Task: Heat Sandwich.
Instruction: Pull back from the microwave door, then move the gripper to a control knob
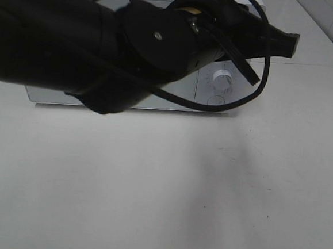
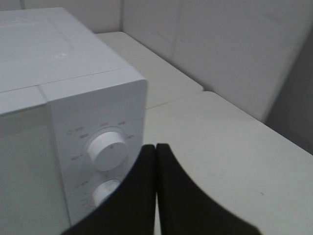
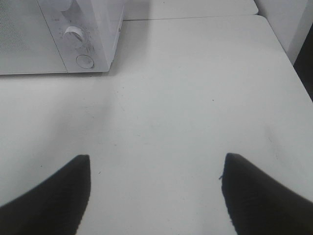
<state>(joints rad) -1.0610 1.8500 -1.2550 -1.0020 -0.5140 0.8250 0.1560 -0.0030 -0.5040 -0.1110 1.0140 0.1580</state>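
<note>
Microwave (image 2: 73, 83): white, 2 dials (image 2: 106, 149).
Left gripper (image 2: 155, 146): my jaws pressed together, close by those dials.
Right gripper (image 3: 156, 164): my jaws spread wide above the table (image 3: 195, 98).

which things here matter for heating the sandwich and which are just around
For the job: microwave; upper knob; lower knob; left gripper, shut, close to the knobs. The sandwich is not in view.

Just around: table; right gripper, open above the table, holding nothing.
</note>
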